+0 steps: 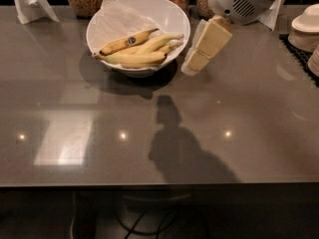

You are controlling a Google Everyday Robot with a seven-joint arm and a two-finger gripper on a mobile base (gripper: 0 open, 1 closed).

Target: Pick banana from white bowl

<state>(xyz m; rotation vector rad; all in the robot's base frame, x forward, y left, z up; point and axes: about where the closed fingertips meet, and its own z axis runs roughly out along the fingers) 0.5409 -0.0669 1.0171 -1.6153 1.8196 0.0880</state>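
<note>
A grey, glossy stone countertop (249, 148) carries the wide, round, glossy white bowl (172, 15), lined with paper, at the back left of centre. The curved plain yellow banana (134, 59) lies inside it, just in front of a blue-stickered banana (124, 42). The cream-coloured two-finger gripper (192, 66) hangs just right of the bowl's rim, tilted down-left, with nothing visible in its grasp. I cannot tell whether it is parted or closed.
</note>
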